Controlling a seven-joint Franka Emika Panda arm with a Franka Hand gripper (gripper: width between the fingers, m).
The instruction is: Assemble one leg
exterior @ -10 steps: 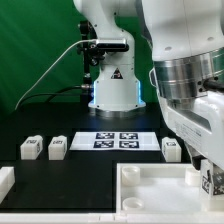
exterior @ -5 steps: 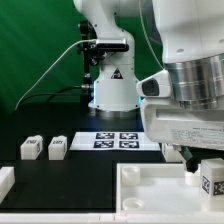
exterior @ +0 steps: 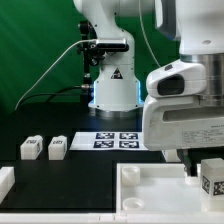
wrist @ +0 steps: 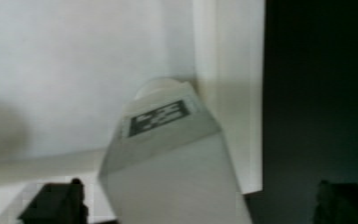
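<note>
One leg [exterior: 211, 178] sits under the gripper [exterior: 203, 172], just above the tray-like part's [exterior: 150, 190] corner on the exterior view's right. Compared with a second ago, your arm has shifted toward the exterior view's right, so the tagged block now shows clearly where it was mostly hidden. That likely means you've let go of it at a corner socket.

Grip state: the wrist view shows the leg [wrist: 172, 150] running between the two dark fingertips [wrist: 60, 200], but the gripper is open, so it's not pinched, just loose between them.

Two more legs [exterior: 31, 148] [exterior: 58, 147] lie well apart from the tray, beyond its other side on the black table [exterior: 70, 175]. The marker board [exterior: 118, 141] lies flat behind the tray.

Materials: legs are small white plastic blocks, hard, smooth, black-and-white tags. Tray is matte white plastic with raised rim.
</note>
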